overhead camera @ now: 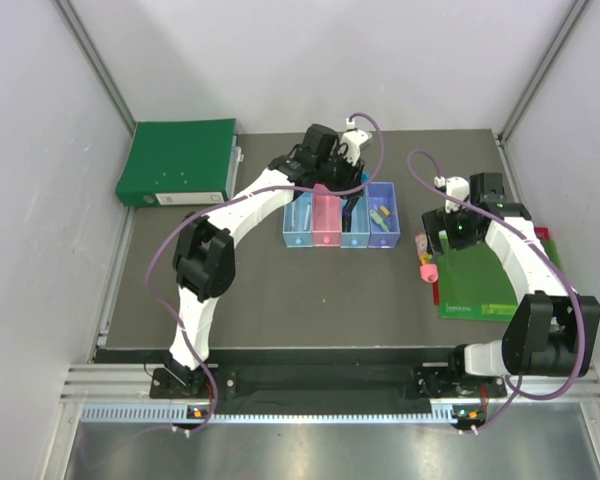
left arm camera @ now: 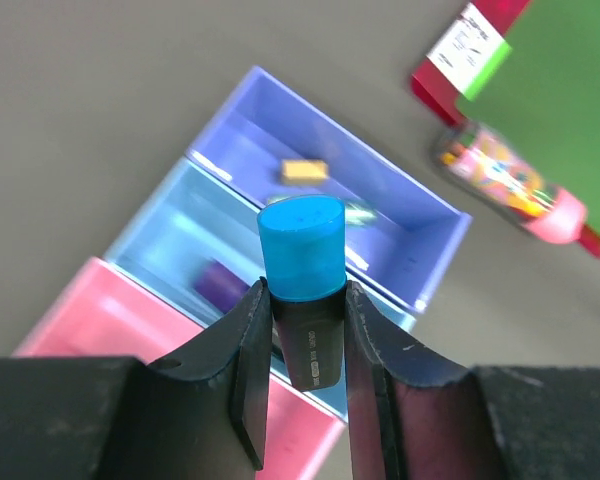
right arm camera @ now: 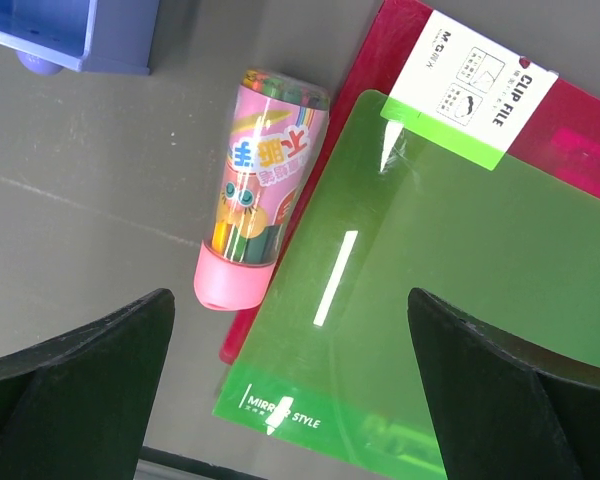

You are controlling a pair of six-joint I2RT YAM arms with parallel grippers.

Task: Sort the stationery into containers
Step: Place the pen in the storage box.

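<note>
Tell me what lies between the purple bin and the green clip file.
A pink tube of coloured pens lies there, close beside the green clip file, apart from the purple bin. The right wrist view shows it.

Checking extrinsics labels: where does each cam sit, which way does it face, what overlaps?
Top external: above and behind the bases, facing down on the table; left arm and right arm whole.
Left wrist: on the left wrist, looking down past the left gripper, shut on a blue-capped marker, into the bins.
Right wrist: on the right wrist, looking down past the open right gripper at a pink pen tube and green clip file.
Shared: tube and clip file, in all three.
</note>
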